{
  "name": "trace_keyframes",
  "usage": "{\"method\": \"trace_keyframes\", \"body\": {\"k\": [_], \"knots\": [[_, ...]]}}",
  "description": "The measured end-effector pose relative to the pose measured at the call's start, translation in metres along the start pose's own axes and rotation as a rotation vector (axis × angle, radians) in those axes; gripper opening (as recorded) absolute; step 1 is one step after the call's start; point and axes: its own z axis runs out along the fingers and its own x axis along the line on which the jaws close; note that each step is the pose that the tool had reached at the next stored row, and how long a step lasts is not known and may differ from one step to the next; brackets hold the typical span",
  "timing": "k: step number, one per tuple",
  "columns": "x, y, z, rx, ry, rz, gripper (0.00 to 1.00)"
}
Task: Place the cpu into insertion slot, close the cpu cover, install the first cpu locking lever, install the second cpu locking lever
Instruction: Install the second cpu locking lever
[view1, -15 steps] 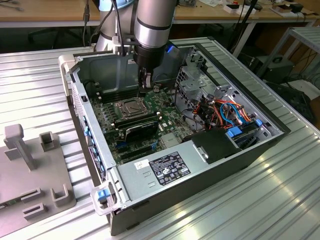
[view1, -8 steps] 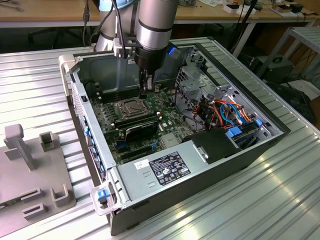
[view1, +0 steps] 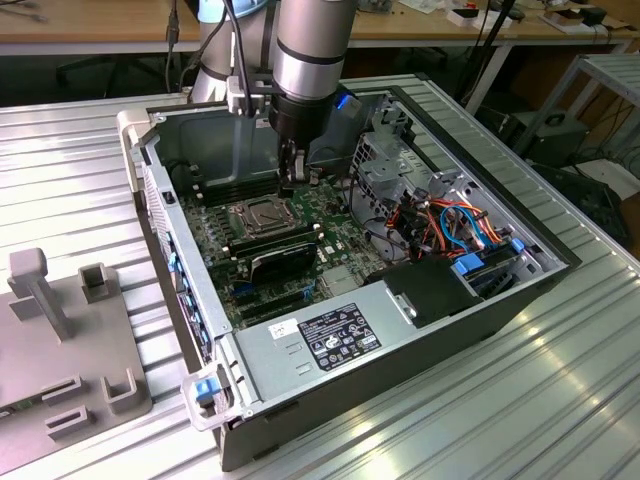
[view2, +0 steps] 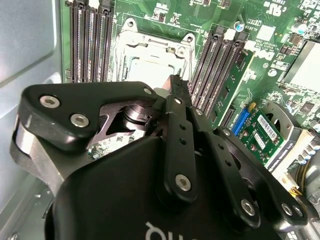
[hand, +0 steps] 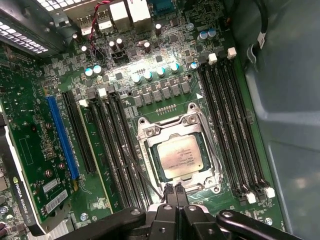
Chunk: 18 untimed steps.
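You have a ribbed metal table (view1: 560, 400) of silvery slats carrying everything here. An open computer case (view1: 400, 330) lies on its side in the middle of it, its green motherboard (view1: 215, 235) facing up. On the exterior view's left, a grey fixture plate (view1: 60, 350) with upright blocks and slots rests flat on the same slats, just beside the case.

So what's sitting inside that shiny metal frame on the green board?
The cpu, a flat silver chip, lies framed by the cpu cover. The insertion slot beneath is covered by them. The gripper hovers at the frame's edge.
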Motion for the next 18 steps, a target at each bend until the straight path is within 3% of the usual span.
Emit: {"method": "trace_keyframes", "body": {"k": [4,10,12,18], "knots": [[0.0002,-0.0001,0.0000,0.0000,-0.0002,-0.016,0.11],[0.0014,-0.0005,0.0008,-0.0025,-0.0016,-0.148,0.11],[0.0069,-0.0021,0.0011,-0.0174,0.0018,-0.149,0.11],[0.0169,-0.0051,0.0021,-0.0431,0.0075,-0.154,0.11]]}}
